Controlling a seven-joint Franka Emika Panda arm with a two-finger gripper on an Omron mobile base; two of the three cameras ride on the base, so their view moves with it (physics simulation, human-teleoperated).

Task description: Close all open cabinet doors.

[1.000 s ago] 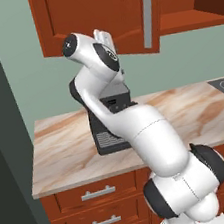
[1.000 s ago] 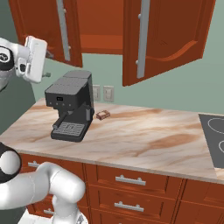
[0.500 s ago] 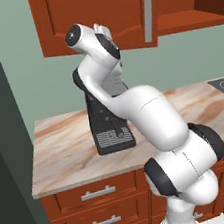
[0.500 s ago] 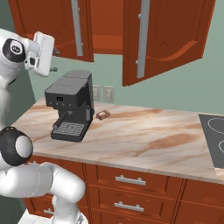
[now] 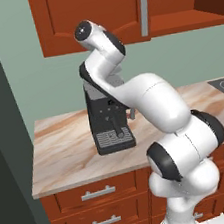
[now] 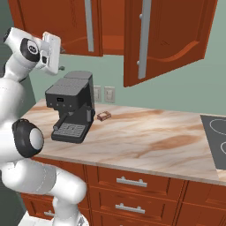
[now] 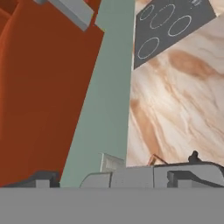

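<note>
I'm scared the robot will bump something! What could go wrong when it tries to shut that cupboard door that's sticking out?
The hand hangs high near the coffee machine, far to the side of the open cabinet door. Swinging across, the arm might knock the machine. The door sticks far out over the counter, so the hand could hit its edge or bar handle and slip off rather than push it shut.

Even, flat light — soft blur
</note>
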